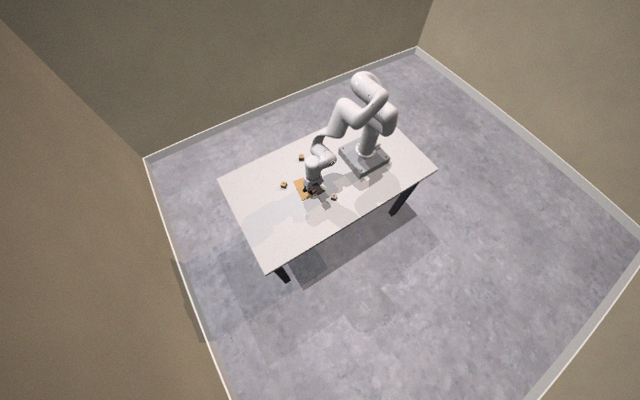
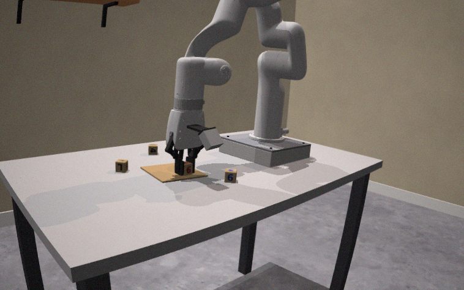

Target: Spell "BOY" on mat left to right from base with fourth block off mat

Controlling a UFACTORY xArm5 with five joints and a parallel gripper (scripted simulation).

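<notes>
The gripper (image 2: 184, 168) is closed on a block with a red mark (image 2: 187, 167) that rests low on the brown mat (image 2: 160, 172) (its letter is not readable), so it should open slowly and rise straight, without turning the block.

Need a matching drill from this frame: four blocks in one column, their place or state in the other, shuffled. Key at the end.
Things:
1. Block with the red mark
2. Block with the blue mark
3. Block with the dark mark, nearer the exterior camera
4. Block with the dark mark, farther back

Places or states:
A. On the bare table, behind the mat's far edge
B. On the mat, between the fingers of the claw
C. On the bare table, on the mat's side toward the arm's base
D. On the bare table, on the mat's side away from the arm's base

Pairs: 1-B, 2-C, 3-D, 4-A
</notes>
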